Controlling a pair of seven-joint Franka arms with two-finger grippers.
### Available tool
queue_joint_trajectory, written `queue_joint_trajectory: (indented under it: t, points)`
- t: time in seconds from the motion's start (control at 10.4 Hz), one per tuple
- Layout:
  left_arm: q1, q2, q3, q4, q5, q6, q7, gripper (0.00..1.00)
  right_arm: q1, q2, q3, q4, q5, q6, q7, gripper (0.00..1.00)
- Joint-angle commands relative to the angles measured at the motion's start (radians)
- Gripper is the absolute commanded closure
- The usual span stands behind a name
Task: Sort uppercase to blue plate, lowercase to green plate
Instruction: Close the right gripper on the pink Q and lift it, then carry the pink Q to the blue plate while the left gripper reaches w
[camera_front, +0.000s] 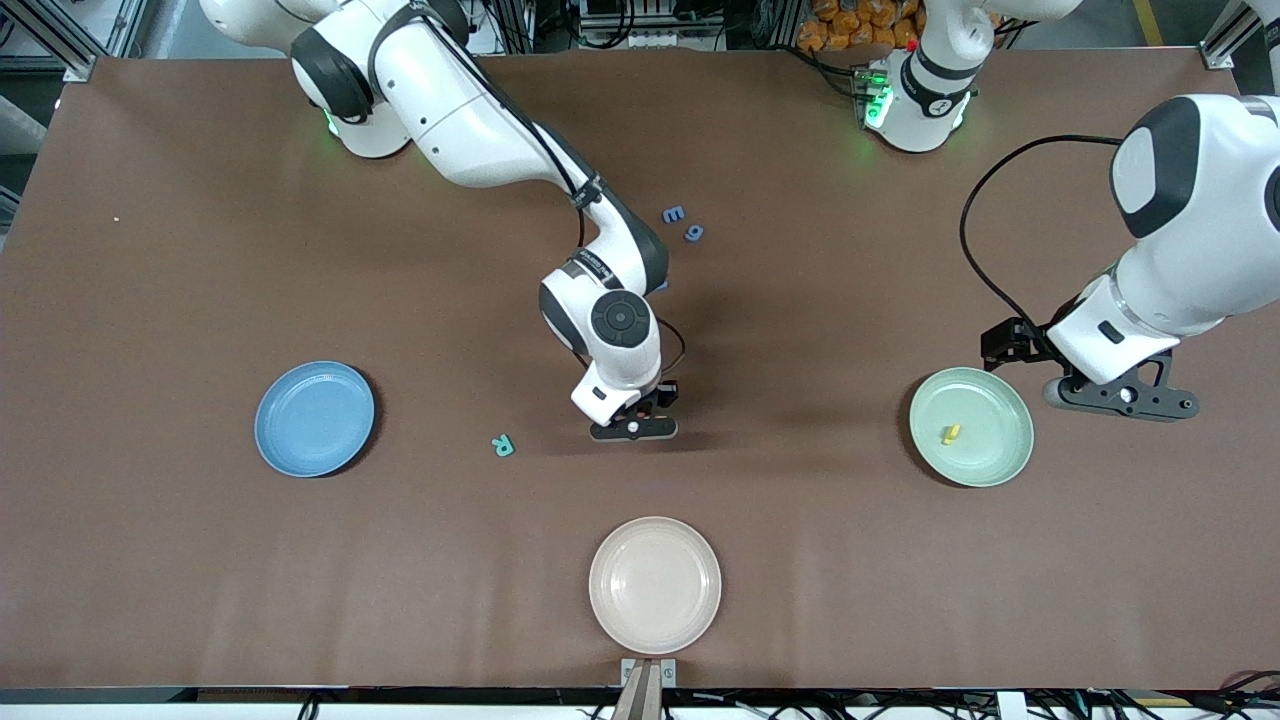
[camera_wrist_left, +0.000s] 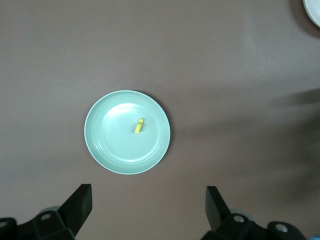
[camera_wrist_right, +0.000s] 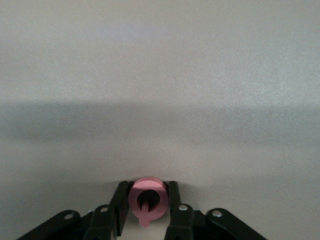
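Observation:
In the right wrist view my right gripper (camera_wrist_right: 146, 189) is shut on the pink ring-shaped Q (camera_wrist_right: 136, 198), low at the table's middle. From the front, that gripper (camera_front: 634, 428) hides the Q. A teal R (camera_front: 503, 445) lies beside it, toward the blue plate (camera_front: 314, 418), which holds nothing. The blue E-like letter (camera_front: 674, 214) and the blue g (camera_front: 693, 233) lie farther from the camera. A thin yellow letter (camera_front: 951, 433) (camera_wrist_left: 139, 125) rests in the green plate (camera_front: 990, 455) (camera_wrist_left: 110, 145). My left gripper (camera_front: 1120, 398) (camera_wrist_left: 148, 205) hangs open beside that plate, holding nothing.
A cream plate (camera_front: 655, 585) (camera_wrist_left: 312, 10) sits near the table's front edge, nearer the camera than the right gripper. The right arm's forearm reaches over the table's middle, close to the two blue letters.

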Motion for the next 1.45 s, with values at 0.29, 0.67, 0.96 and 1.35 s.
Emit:
queue_joint_trajectory:
  t: [0.29,0.67,0.96,1.35]
  points:
    - [-0.041,-0.009,-0.017,-0.007,-0.047,-0.03,-0.063,0.0,-0.108,-0.081,0.005,-0.009,-0.006,-0.112,-0.032,1.0]
    - [-0.101,0.047,-0.139,-0.003,-0.064,0.043,-0.168,0.0,-0.225,-0.208,-0.019,-0.132,-0.029,-0.19,-0.273,1.0]
    - [-0.21,0.211,-0.218,0.043,-0.063,0.188,-0.21,0.0,-0.281,-0.346,-0.071,-0.354,-0.043,-0.109,-0.452,1.0]
    - [-0.334,0.466,-0.218,0.249,-0.066,0.256,-0.364,0.0,-0.406,-0.489,-0.071,-0.63,-0.043,0.06,-0.661,1.0]
